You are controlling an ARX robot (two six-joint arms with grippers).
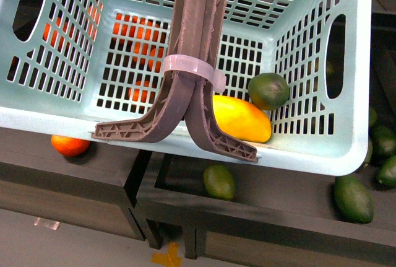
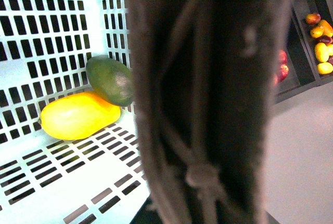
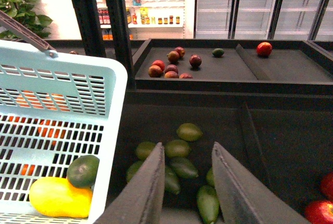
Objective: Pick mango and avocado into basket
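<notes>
The pale teal basket [image 1: 297, 149] fills the front view, hanging tilted above the dark produce bins. Its two brown-grey handles [image 1: 195, 44] rise together, bound by a white zip tie [image 1: 192, 67]. Inside, in the near right corner, the yellow mango [image 1: 241, 118] lies on the floor with the dark green avocado [image 1: 268, 90] touching it. The left wrist view shows the same pair, mango [image 2: 78, 115] and avocado [image 2: 112, 81], beside the blurred handle [image 2: 208, 99] that my left gripper is shut on; its fingers are hidden. My right gripper [image 3: 187, 182] is open and empty, beside the basket [image 3: 112, 94].
Light green oval fruits [image 3: 179, 148] lie in the dark bin under my right gripper, others [image 1: 219, 181] below the basket. Oranges [image 1: 139, 35] show through the lattice; one [image 1: 69, 145] sits under the rim. A divider [image 3: 250, 135] splits the bin. Red fruits [image 3: 171, 63] lie further back.
</notes>
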